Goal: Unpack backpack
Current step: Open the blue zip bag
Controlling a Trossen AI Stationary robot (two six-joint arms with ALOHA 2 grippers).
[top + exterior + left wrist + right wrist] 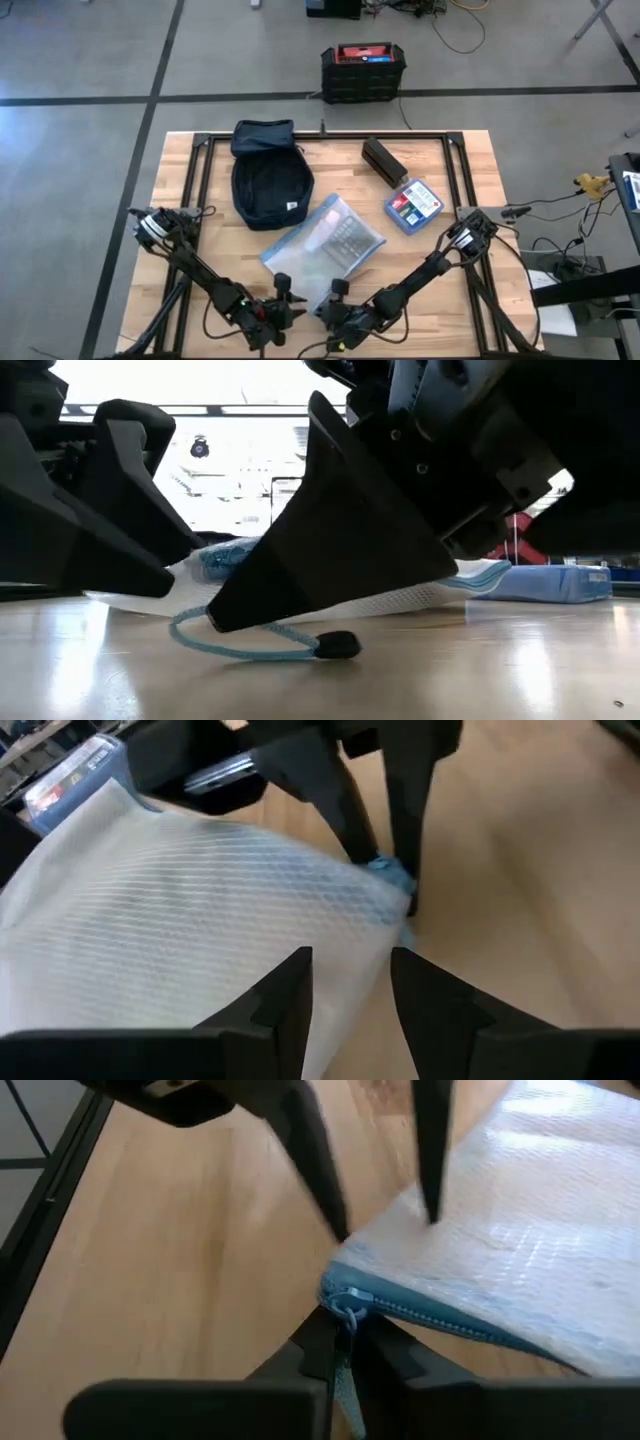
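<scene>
The dark navy soft fabric backpack (268,176) is seen lying flat on the wooden table (455,298), near the far edge and left of centre, with a small white logo on its front. Just beside it, toward the near edge, a translucent white mesh pouch with a light blue zipper (325,240) is laid flat at mid-table. The blue zipper pull cord (255,645) of the pouch is pinched between the pressed-together fingers of the right gripper (337,1348), at the pouch's near corner. The left gripper (350,982) is held low at the pouch's near edge, fingers spread, nothing between them. A small blue box with red label (413,204) and a dark oblong block (384,161) are noted toward the far right corner.
</scene>
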